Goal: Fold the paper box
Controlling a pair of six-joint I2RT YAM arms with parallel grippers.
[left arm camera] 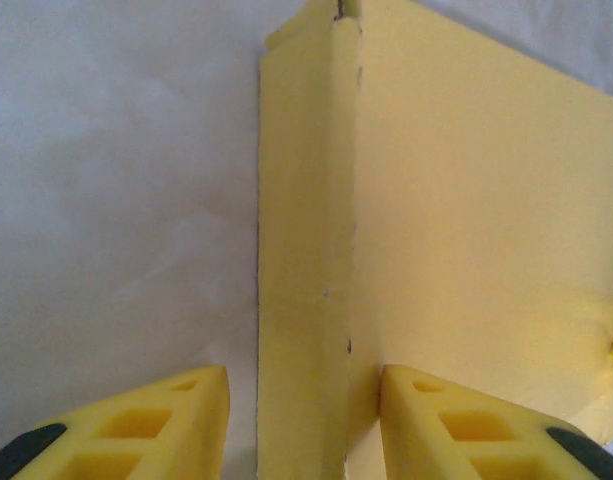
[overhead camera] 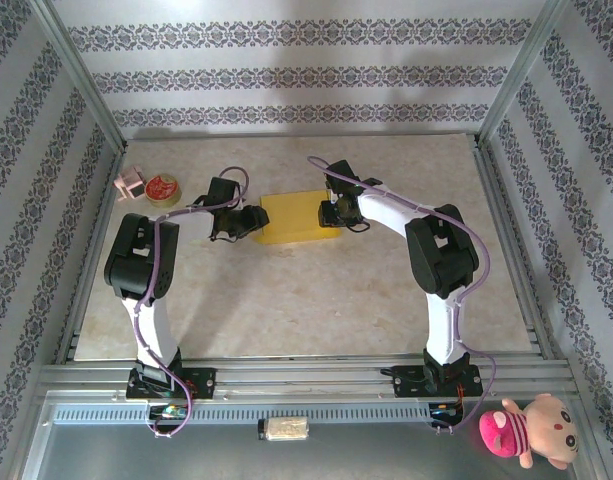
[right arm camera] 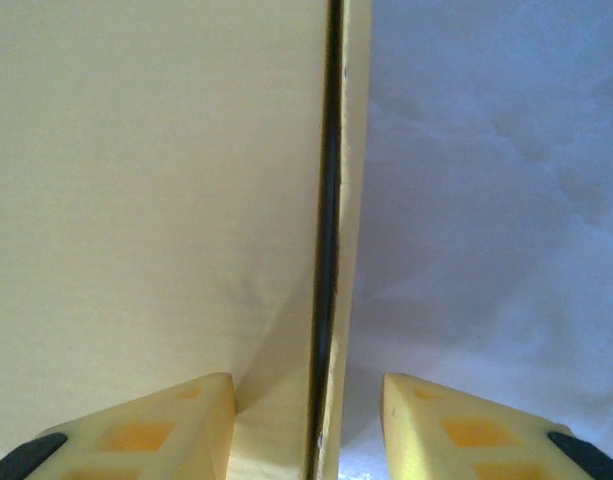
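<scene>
The paper box (overhead camera: 291, 218) lies flat and yellow in the middle of the table, between my two grippers. My left gripper (overhead camera: 254, 222) is at the box's left end. In the left wrist view its jaws straddle the upright side wall (left arm camera: 304, 250): the right finger (left arm camera: 436, 420) rests against the box's broad face (left arm camera: 466, 220), and the left finger (left arm camera: 176, 420) stands a small gap off the wall. My right gripper (overhead camera: 329, 212) is at the right end, open around the side flap (right arm camera: 354, 200). Its left finger (right arm camera: 176, 425) lies on the pale face (right arm camera: 146, 200), its right finger apart over the table.
A small round red tin (overhead camera: 164, 189) and a pink object (overhead camera: 132, 183) sit at the back left of the table. Metal frame posts and patterned walls enclose the table. A pink plush toy (overhead camera: 526, 430) lies off the table at the near right.
</scene>
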